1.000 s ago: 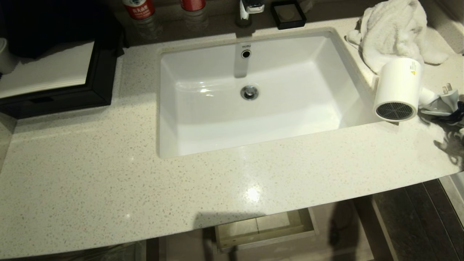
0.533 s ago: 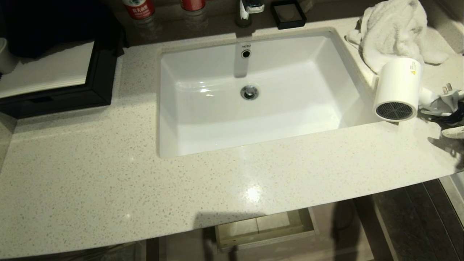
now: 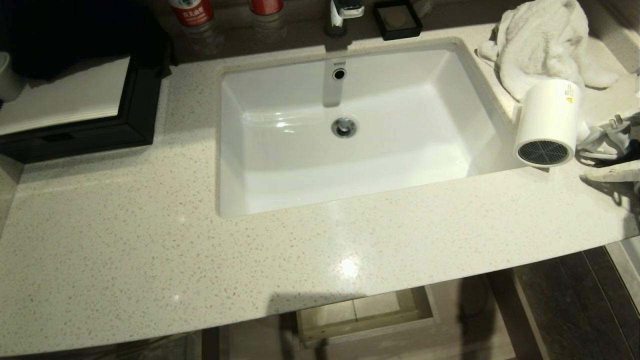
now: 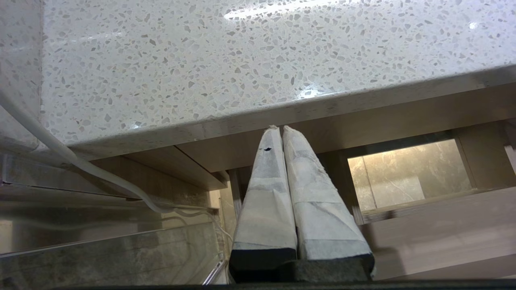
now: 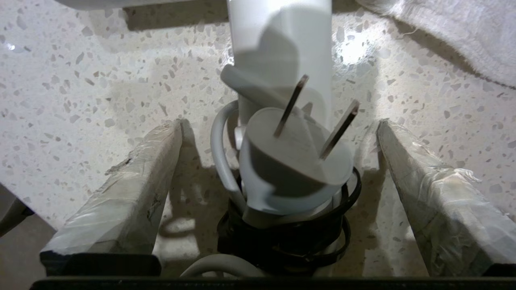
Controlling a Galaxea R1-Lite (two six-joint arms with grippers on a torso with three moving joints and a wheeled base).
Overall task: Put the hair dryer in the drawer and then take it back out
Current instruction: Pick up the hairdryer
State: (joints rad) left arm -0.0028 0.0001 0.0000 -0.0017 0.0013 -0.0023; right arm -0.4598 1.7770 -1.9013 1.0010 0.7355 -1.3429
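The white hair dryer (image 3: 548, 122) lies on the counter just right of the sink, its grey mesh grille facing the front edge. Its handle (image 5: 278, 40) points right and ends in a coiled cord, black strap and two-pin plug (image 5: 296, 161). My right gripper (image 5: 281, 123) comes in from the right edge of the head view, open, with one finger (image 3: 612, 173) showing there. Its fingers stand on either side of the plug and cord bundle without touching. My left gripper (image 4: 279, 129) is parked shut below the counter edge, in front of the drawer's tan wood-grain front (image 4: 403, 117).
A white towel (image 3: 542, 40) is heaped behind the dryer. The sink (image 3: 450, 75) fills the middle of the speckled counter (image 3: 150, 250). A black-framed tray box (image 3: 135, 110) stands at the left, with bottles, tap and a small black dish along the back.
My right gripper has come in from the right edge toward the dryer's handle; one finger now reaches further left over the counter. The dryer has not moved.
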